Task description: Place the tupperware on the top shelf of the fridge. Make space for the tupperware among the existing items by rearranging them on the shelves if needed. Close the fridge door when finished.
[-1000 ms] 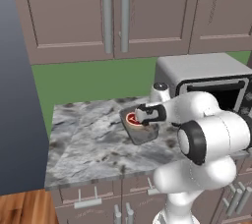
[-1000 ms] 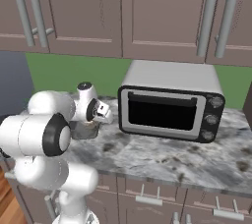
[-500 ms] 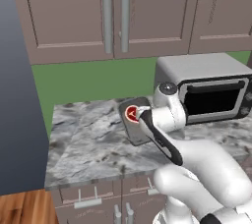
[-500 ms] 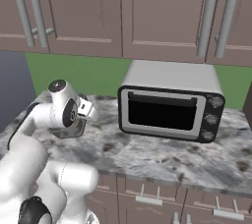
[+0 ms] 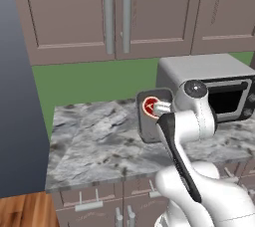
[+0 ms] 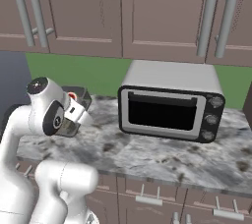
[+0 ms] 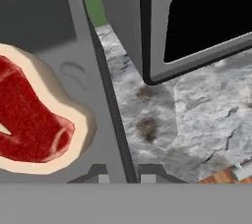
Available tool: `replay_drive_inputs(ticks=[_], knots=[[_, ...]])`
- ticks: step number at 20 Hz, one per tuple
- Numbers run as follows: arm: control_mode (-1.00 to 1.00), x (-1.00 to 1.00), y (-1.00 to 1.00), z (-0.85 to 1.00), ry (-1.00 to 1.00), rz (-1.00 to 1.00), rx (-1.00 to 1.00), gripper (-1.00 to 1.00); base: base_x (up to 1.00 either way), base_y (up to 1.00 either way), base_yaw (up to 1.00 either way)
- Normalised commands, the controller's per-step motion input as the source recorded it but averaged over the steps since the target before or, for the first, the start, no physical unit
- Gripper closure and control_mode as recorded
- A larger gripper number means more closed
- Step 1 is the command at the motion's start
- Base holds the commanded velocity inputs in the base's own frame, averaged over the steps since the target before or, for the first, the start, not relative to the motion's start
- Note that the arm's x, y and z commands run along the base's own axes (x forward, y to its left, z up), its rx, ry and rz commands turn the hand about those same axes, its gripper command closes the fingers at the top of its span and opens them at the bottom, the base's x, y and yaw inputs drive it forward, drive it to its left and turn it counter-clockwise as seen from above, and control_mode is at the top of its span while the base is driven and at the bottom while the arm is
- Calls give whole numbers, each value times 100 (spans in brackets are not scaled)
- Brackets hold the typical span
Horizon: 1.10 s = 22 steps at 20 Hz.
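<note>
Beside the toaster oven [image 6: 170,106], the gripper [image 7: 119,171] clamps the tupperware's [image 5: 149,121] wall.

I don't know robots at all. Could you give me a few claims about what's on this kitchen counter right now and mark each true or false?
1. The grey tupperware holds a piece of raw red meat. True.
2. The toaster oven has its door hanging open. False: the door is shut.
3. The hand grips the tupperware's wall. True.
4. The counter is plain white. False: it is grey marbled stone.
</note>
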Motion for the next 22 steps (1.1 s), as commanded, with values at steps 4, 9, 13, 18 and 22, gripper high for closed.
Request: replay_drive_inputs(ticks=[4,9,13,18,22], knots=[[-100,-44,-34,100,2,-29,16,100,0,0,0],[-100,-59,-15,80,2,-6,22,100,0,0,0],[-100,-50,-3,50,8,1,21,100,0,0,0],[-100,-36,-10,4,0,11,13,100,0,0,0],[-100,-24,0,0,-2,4,0,100,0,0,0]])
